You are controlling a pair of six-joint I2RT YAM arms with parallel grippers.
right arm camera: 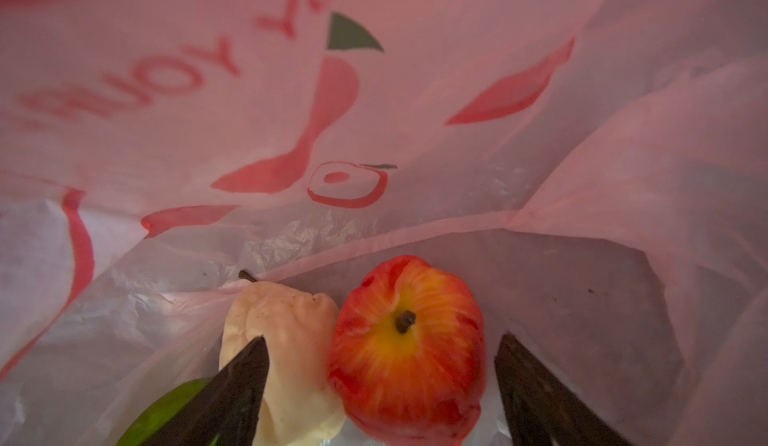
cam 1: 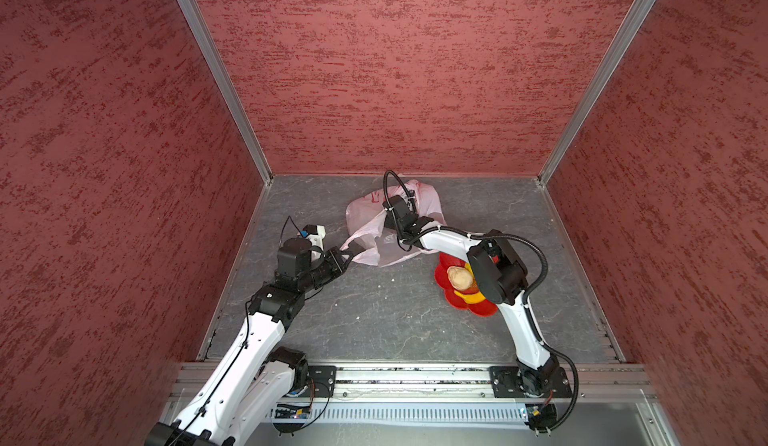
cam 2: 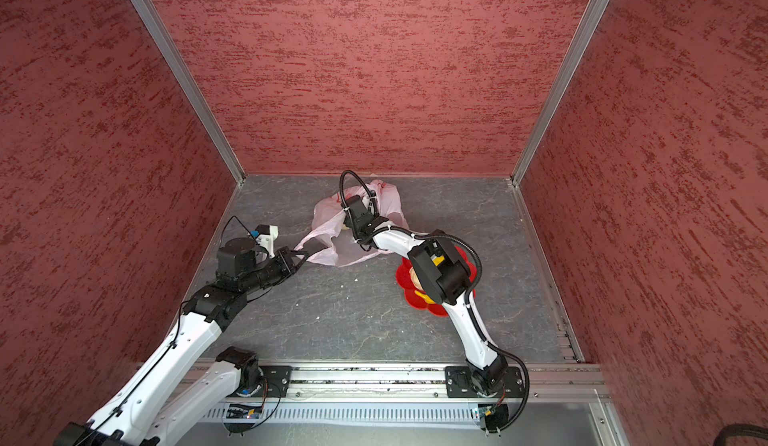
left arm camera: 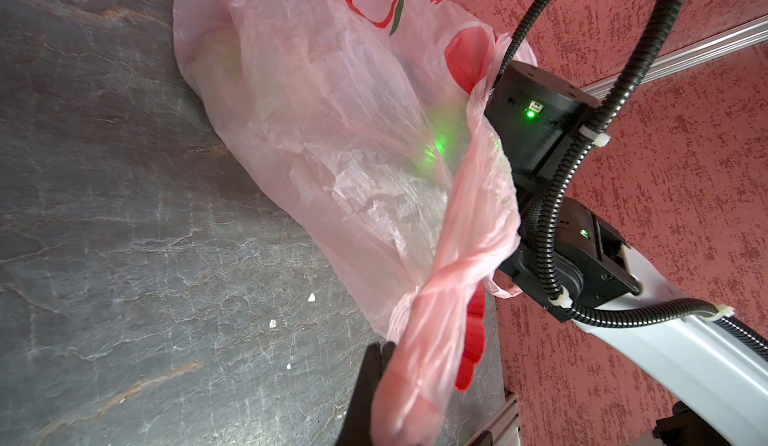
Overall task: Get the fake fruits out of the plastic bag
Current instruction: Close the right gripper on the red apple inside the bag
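Leftmost, the left tool [cam 1: 348,252] is pinching the twisted loop handle [left arm camera: 440,298] of the plastic bag [cam 1: 361,215], pressed together on the thin, slippery film as the bag is lying on the tabletop [cam 1: 374,319]. Inside the bag, the right tool [right arm camera: 382,340] is standing spread around a red-and-yellow round fruit [right arm camera: 405,365], which is lying against a pale lumpy fruit [right arm camera: 291,323] beside a green one [right arm camera: 166,415]. They are probably handling as light, rigid and smooth, so closing across the round fruit's widest part is looking safest. Rightmost, the red dish [cam 1: 478,308] is holding a beige fruit [cam 1: 458,277] and a banana [cam 1: 469,297].

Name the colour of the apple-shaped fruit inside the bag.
Apple-shaped fruit: red-orange, yellow around its dark stem; shows best in the right wrist view.
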